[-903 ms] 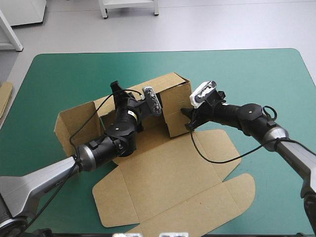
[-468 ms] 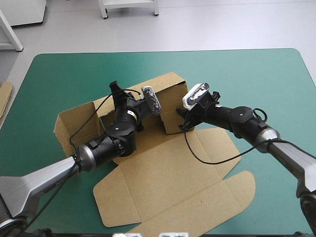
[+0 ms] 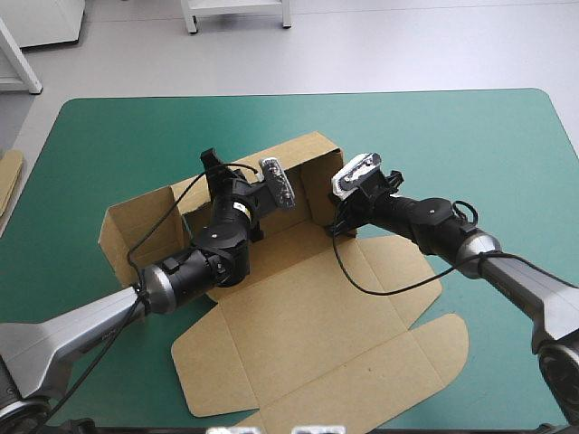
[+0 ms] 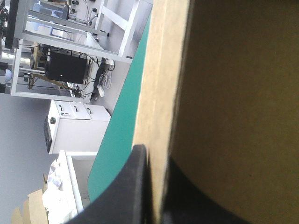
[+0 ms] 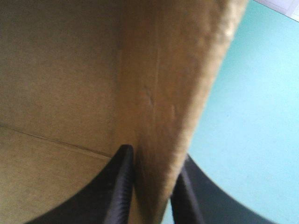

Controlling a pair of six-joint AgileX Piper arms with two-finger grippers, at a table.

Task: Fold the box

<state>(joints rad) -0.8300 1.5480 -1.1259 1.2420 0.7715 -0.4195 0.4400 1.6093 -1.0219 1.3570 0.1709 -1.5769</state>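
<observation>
High view: the brown box [image 3: 308, 334] lies at the middle of the teal-green cover [image 3: 452, 136], its far and side walls raised and its lid flat toward the near edge. The left gripper [image 3: 212, 161] is at the far wall, the right gripper [image 3: 336, 220] at the right-hand wall, and a spare board edge [image 3: 9, 176] shows at the table's left edge. Left wrist view: the black fingers [image 4: 135, 186] pinch the rim of a box wall [image 4: 233, 93], with the cover beside it. Right wrist view: the black fingers [image 5: 119, 186] are still closing, with a box wall [image 5: 154, 93] between them.
</observation>
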